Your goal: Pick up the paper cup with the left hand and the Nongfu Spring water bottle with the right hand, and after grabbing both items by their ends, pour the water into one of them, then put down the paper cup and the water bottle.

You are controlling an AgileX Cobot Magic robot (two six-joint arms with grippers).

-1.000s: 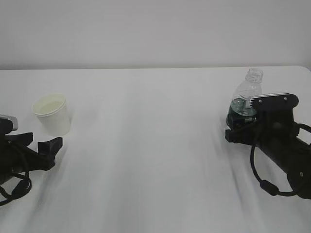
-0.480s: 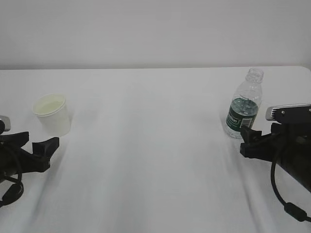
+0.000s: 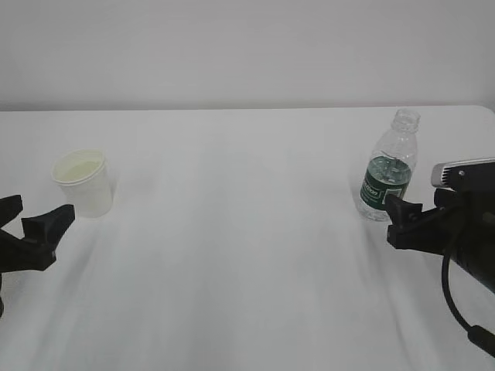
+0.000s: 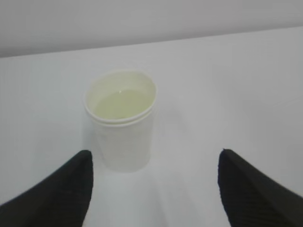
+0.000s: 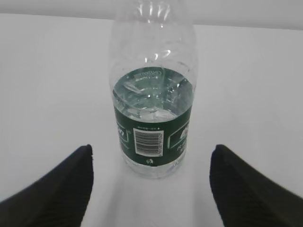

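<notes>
Both wide-open, empty black claws, left (image 3: 27,232) and right (image 5: 150,187), are backing away from the small white paper cup (image 3: 83,182) and clear green-labelled bottle (image 3: 388,170), suggesting set-down is finishing.

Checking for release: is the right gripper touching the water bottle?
Apart. The right wrist view shows the right gripper open, bare table between both jaws and the water bottle.

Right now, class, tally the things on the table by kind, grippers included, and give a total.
Paper cup: 1
Water bottle: 1
Grippers: 2, left gripper and right gripper
Total: 4
</notes>
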